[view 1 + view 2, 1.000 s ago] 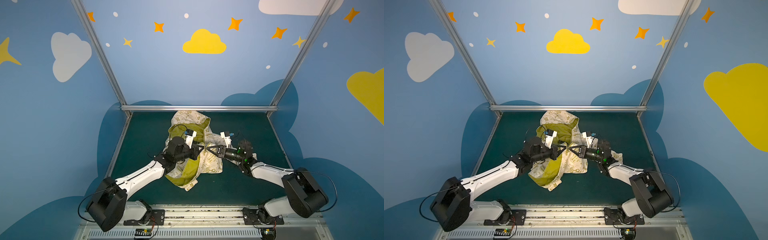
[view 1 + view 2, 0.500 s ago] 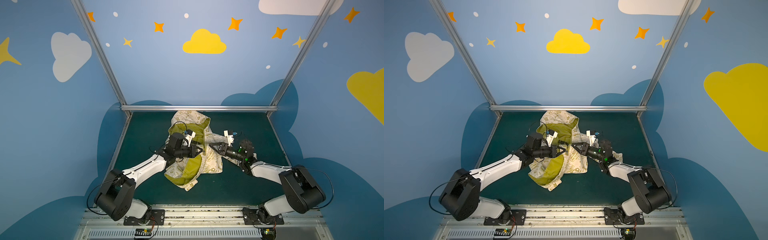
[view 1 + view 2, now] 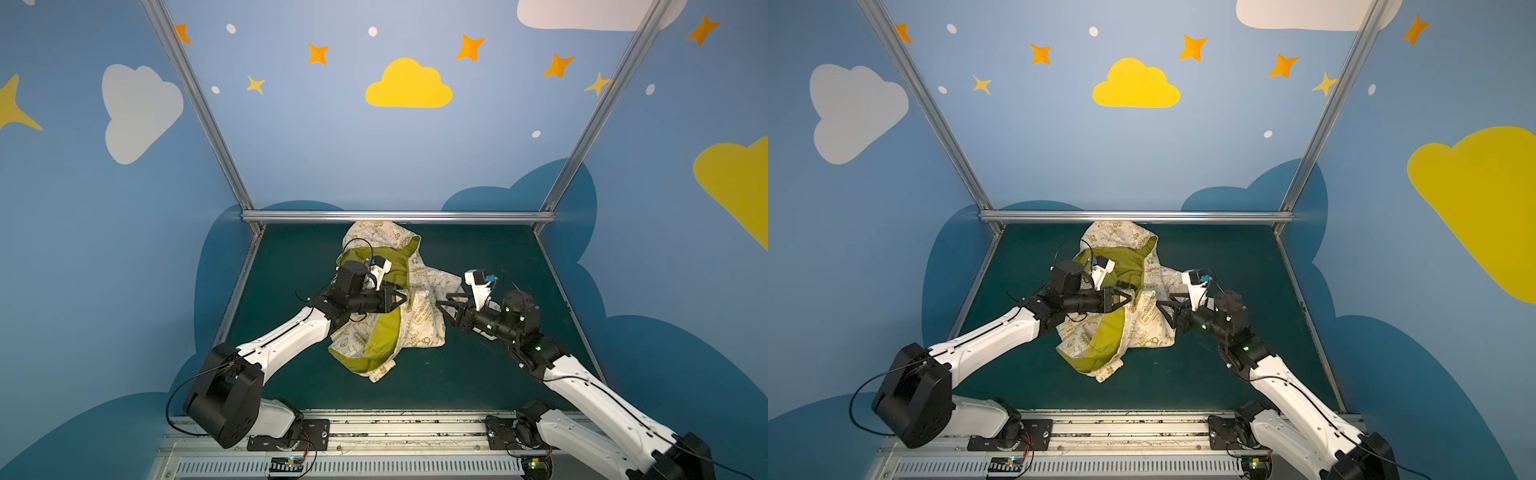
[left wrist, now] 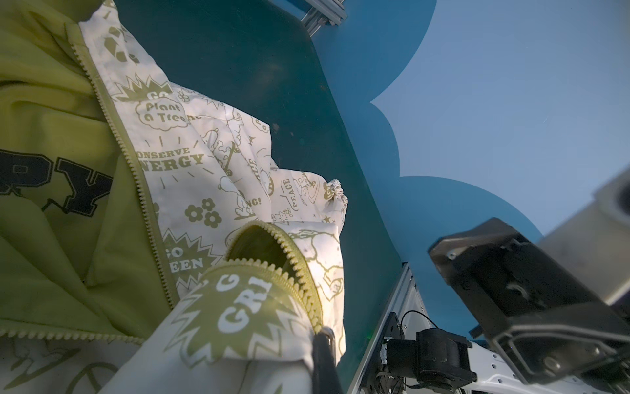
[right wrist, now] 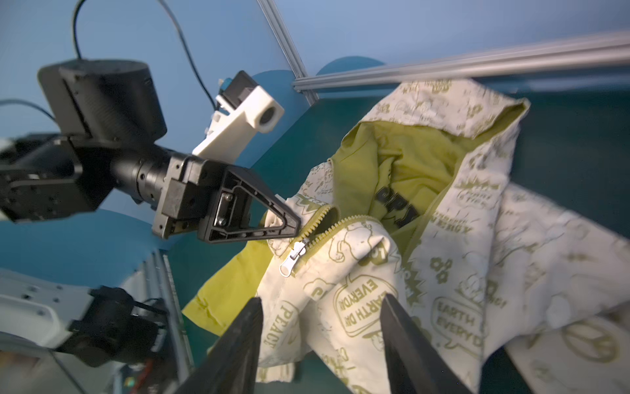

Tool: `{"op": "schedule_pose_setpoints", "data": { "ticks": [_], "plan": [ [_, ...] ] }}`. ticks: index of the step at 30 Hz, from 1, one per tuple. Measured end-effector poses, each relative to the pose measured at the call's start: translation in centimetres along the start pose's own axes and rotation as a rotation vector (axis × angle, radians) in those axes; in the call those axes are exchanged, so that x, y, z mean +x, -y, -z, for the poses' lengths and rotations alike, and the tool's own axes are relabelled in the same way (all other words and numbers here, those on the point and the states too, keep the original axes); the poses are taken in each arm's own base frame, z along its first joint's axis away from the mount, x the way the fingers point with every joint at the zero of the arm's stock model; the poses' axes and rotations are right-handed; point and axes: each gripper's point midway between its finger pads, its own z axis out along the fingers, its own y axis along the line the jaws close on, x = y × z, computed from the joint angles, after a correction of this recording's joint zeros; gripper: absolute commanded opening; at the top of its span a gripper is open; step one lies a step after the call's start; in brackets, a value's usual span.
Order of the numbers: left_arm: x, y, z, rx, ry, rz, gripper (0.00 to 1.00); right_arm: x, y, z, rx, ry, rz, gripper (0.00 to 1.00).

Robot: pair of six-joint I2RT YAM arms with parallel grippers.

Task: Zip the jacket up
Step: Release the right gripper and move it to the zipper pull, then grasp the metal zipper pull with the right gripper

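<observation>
A flat, dark teal-green tabletop (image 3: pixel 478 257) fills the lower middle of both top views, closed at the back by a silver aluminium rail (image 3: pixel 395 216). On it lies a small cream hooded fabric jacket (image 3: pixel 424 320) with olive-green doodles and yellow-green lining. It is crumpled at the centre of the frame, its hood near the rail.

Bare mat (image 3: pixel 478 257) beside jacket (image 3: pixel 424 324), left claw (image 3: pixel 404 298) crowding zipper pull (image 5: pixel 293 257) — right claw (image 3: pixel 442 300) apart
</observation>
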Motion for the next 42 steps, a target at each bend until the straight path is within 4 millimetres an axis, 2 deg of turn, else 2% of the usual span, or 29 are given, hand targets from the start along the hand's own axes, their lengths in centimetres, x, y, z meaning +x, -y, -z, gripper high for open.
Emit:
{"op": "schedule_pose_setpoints", "data": {
  "ticks": [3,8,12,18,23,30,42],
  "plan": [
    [0.1,-0.1,0.0,-0.002,-0.003,0.006,0.03,1.2,-1.7,0.1,0.016,-0.036,0.285,0.55],
    [0.1,-0.1,0.0,-0.004,-0.006,0.014,0.03,2.6,-3.5,-0.6,0.026,-0.072,0.645,0.53],
    [0.2,-0.1,0.0,-0.004,-0.006,0.023,0.03,3.5,-3.7,-1.8,0.049,-0.103,0.813,0.51],
    [0.2,-0.1,0.0,-0.004,-0.006,0.031,0.03,5.5,-3.1,-4.3,0.102,-0.173,0.975,0.5],
    [0.1,0.1,0.2,-0.001,-0.002,0.031,0.03,5.8,-2.7,-5.6,0.142,-0.179,1.036,0.5],
    [0.1,0.2,0.2,0.001,0.0,0.036,0.03,4.7,-2.5,-6.1,0.184,-0.138,1.046,0.48],
    [0.0,0.2,0.3,0.004,0.004,0.042,0.03,3.9,-3.0,-7.2,0.176,-0.118,1.027,0.45]
  ]
}}
